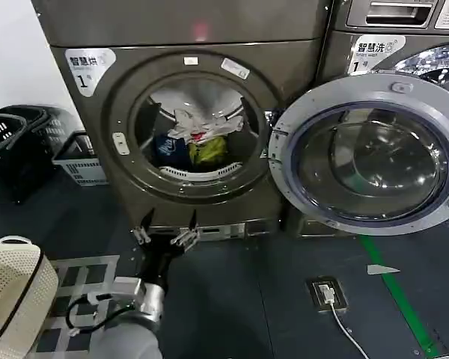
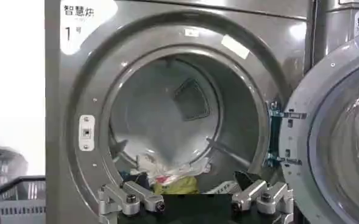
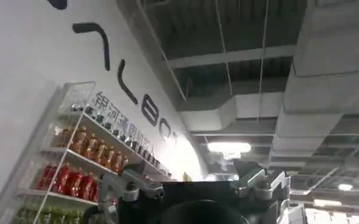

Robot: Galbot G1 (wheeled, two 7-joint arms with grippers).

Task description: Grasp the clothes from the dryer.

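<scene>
The dryer (image 1: 97,142) stands in front of me, bronze-grey, with its glass door (image 1: 370,153) swung open to the right. The clothes (image 1: 198,136) lie heaped on the drum floor: white on top, lime-green and dark blue below, a bit of red. My left gripper (image 1: 165,236) hangs open in front of the dryer's base, below the porthole and short of it. In the left wrist view the left gripper (image 2: 194,199) faces the drum, and the clothes (image 2: 167,176) lie just beyond its spread fingers. My right gripper (image 3: 194,185) is open, empty and aimed up at a ceiling.
Black baskets (image 1: 7,149) and a pale crate (image 1: 78,161) stand left of the dryer. A cream hamper (image 1: 15,292) sits at my lower left. The open door covers a neighbouring machine (image 1: 404,45). A floor socket (image 1: 328,293) with cable and a green line (image 1: 396,292) lie right.
</scene>
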